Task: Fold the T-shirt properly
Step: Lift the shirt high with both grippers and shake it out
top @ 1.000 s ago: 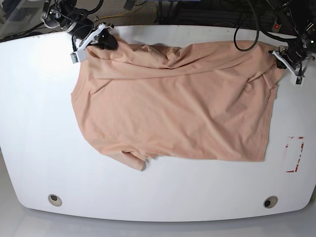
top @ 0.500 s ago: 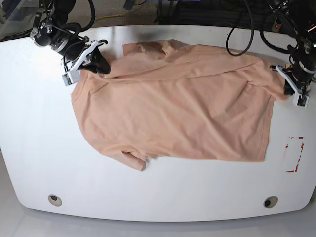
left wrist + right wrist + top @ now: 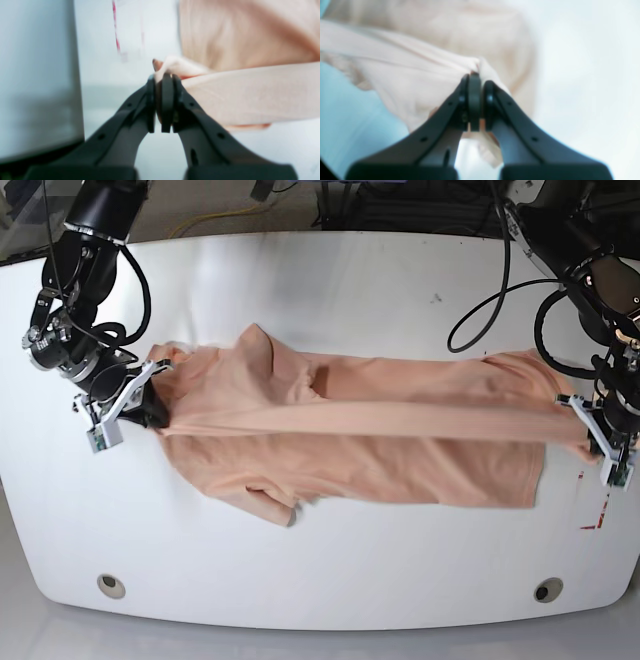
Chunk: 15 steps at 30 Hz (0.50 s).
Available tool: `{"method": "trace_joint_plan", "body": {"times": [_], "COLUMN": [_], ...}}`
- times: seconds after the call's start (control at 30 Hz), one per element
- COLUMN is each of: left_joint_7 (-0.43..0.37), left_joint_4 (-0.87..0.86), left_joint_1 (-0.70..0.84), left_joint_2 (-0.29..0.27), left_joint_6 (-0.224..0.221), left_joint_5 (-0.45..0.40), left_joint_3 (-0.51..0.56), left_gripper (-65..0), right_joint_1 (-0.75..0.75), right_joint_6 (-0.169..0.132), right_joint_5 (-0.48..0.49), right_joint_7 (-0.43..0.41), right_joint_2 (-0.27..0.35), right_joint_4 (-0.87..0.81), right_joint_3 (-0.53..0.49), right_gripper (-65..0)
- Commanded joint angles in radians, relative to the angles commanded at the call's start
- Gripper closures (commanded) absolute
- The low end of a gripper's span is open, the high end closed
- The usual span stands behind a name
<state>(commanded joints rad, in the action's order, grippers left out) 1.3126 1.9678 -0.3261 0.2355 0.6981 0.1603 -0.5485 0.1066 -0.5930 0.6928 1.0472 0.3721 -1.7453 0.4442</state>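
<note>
The peach T-shirt (image 3: 350, 445) lies across the white table (image 3: 330, 290), its far edge pulled forward over the body in a long band. My right gripper (image 3: 152, 402), at the left of the base view, is shut on the shirt's left end. In the right wrist view the jaws (image 3: 475, 77) pinch bunched fabric (image 3: 407, 75). My left gripper (image 3: 602, 442), at the right of the base view, is shut on the shirt's right end. In the left wrist view the jaws (image 3: 162, 80) clamp a fold of cloth (image 3: 250, 95).
A red-marked rectangle (image 3: 598, 515) lies on the table near the right edge, just in front of my left gripper. Two round holes (image 3: 111, 585) (image 3: 547, 589) sit near the front edge. Black cables (image 3: 480, 300) hang over the back right.
Both grippers have moved from the table's back toward the front, dragging the shirt's far edge over its body. The shirt now covers a narrower strip.
</note>
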Motion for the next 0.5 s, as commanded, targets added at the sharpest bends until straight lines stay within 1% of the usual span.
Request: {"method": "trace_joint_plan", "body": {"times": [0.03, 0.2, 0.37, 0.4, 0.47, 0.5], "left_joint_7": [0.003, 0.032, 0.032, 0.032, 0.032, 0.032], "left_joint_4": [0.0, 0.0, 0.0, 0.0, -0.005, -0.015], "left_joint_1": [-0.026, -0.193, -0.37, -0.408, -0.479, -0.505], "left_joint_2": [-0.002, 0.0, 0.006, 0.011, 0.052, 0.061], "left_joint_6": [0.0, 0.0, 0.0, 0.0, 0.0, 0.0], "left_joint_5": [-0.008, -0.044, -0.048, -0.048, -0.046, -0.046], "left_joint_3": [0.002, 0.037, 0.06, 0.06, 0.071, 0.083], "left_gripper": [0.0, 0.0, 0.0, 0.0, 0.0, 0.0], "right_joint_1": [0.029, 0.229, 0.457, 0.512, 0.611, 0.649], "right_joint_6": [0.0, -0.003, -0.005, -0.005, -0.005, -0.005], "right_joint_5": [0.0, 0.005, 0.006, 0.008, 0.008, 0.008], "right_joint_7": [0.0, 0.0, 0.0, 0.0, 0.0, 0.0], "right_joint_2": [0.011, 0.118, 0.187, 0.201, 0.215, 0.219], "right_joint_4": [0.012, 0.094, 0.187, 0.207, 0.238, 0.249], "right_joint_3": [-0.003, -0.13, -0.253, -0.281, -0.331, -0.353], "right_gripper": [0.0, 0.0, 0.0, 0.0, 0.0, 0.0]}}
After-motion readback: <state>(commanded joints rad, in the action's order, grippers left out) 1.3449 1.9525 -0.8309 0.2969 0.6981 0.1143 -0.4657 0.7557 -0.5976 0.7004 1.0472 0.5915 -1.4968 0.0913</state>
